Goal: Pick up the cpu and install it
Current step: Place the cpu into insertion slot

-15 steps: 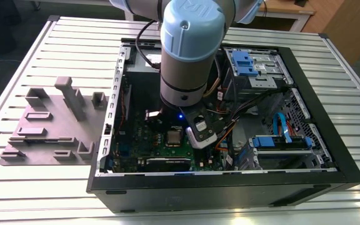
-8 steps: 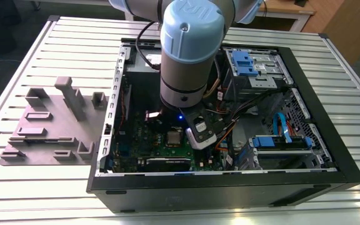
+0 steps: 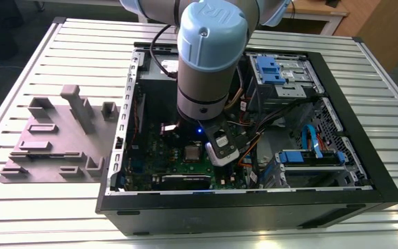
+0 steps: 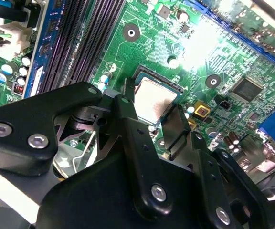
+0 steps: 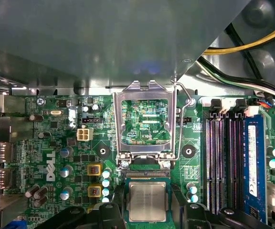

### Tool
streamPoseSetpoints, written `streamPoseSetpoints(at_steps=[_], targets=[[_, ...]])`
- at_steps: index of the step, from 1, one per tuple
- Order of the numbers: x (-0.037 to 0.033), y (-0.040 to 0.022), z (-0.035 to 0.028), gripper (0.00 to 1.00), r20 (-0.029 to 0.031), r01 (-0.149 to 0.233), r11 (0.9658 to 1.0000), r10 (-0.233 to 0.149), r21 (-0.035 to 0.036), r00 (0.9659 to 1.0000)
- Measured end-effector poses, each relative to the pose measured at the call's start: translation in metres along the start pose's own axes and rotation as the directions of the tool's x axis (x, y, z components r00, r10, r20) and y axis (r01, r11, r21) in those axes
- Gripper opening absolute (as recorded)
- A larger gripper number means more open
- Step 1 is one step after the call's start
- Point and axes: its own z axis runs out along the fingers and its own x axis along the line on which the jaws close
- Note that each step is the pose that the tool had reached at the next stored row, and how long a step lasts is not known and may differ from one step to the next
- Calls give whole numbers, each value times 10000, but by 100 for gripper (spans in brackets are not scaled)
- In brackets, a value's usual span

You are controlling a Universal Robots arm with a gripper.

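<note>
1. Exterior view. The silver-and-blue robot arm (image 3: 206, 78) reaches down into the open black desktop computer case (image 3: 254, 207), which lies on its side on the slatted aluminium table (image 3: 393, 119). A grey fixture plate with upright blocks (image 3: 54, 140) sits on the table just beyond the case, toward the exterior view's left. The arm's lower end hangs over the green motherboard (image 3: 178, 161), beside the socket area. The chip itself can be made out here.

2. First wrist view. The cpu (image 5: 147, 201), a small square chip with a silvery top, lies flat in its socket. The rectangular metal load frame (image 5: 144, 90) is swung open on the far side of the socket. Black fingers (image 5: 120, 202) stand on either side of the chip, and a thin strip of socket shows between each finger and the chip. Long black memory slots (image 5: 221, 162) and a blue memory module (image 5: 254, 162) run alongside.

3. Second wrist view. The gripper (image 4: 153, 102) straddles the chip, its jaws parted slightly wider than the chip and holding nothing. The linkage and screws are most visible from this angle.
</note>
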Motion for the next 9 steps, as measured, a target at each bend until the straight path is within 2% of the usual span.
streamPoseSetpoints(at_steps=[9], targets=[[0,1,25,47,0,0,10000,0,-8,10000]])
